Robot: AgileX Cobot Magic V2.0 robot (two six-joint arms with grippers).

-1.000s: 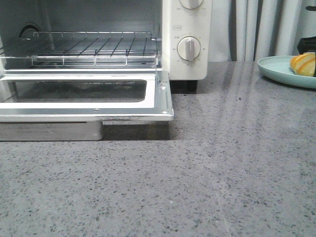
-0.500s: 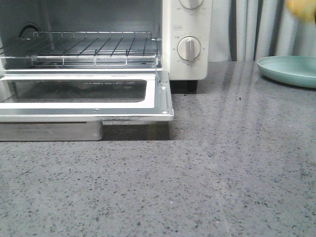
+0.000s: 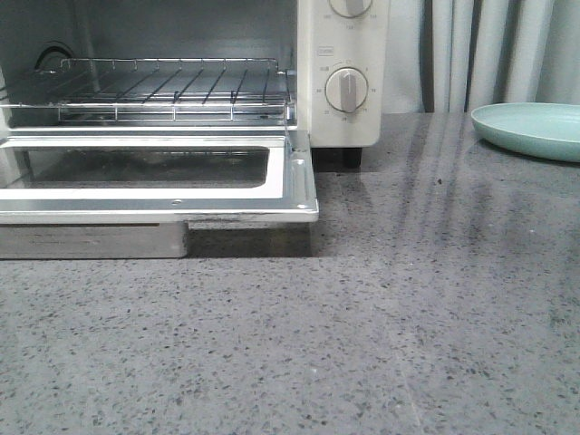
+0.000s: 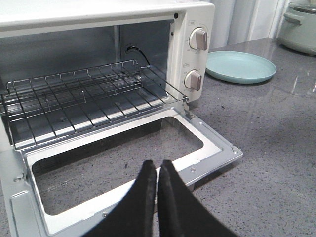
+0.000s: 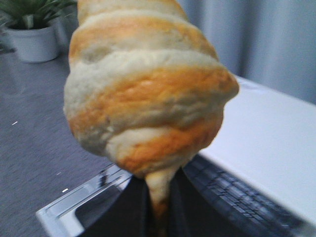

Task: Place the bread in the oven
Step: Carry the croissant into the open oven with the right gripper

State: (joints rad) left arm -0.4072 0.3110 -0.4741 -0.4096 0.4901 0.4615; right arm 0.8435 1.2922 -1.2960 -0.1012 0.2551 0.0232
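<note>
Bread [image 5: 148,89] lifted off plate [image 3: 530,131]; right gripper [image 5: 157,217] clamps it, carrying toward oven [image 5: 266,143]. Next: lower to rack [image 4: 84,96]. Left gripper [image 4: 157,170] closed, empty.

Teal plate [image 3: 530,131] on grey countertop [image 3: 381,326], curtain [image 3: 471,54] behind.

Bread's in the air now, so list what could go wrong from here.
1. The right gripper seems to pinch only the bread's narrow tip; it could slip out or tear.
2. The open oven door juts forward; a low approach might clip it.
3. The left gripper, shut, is held back from that door; moving closer, it could crowd the way in.
</note>
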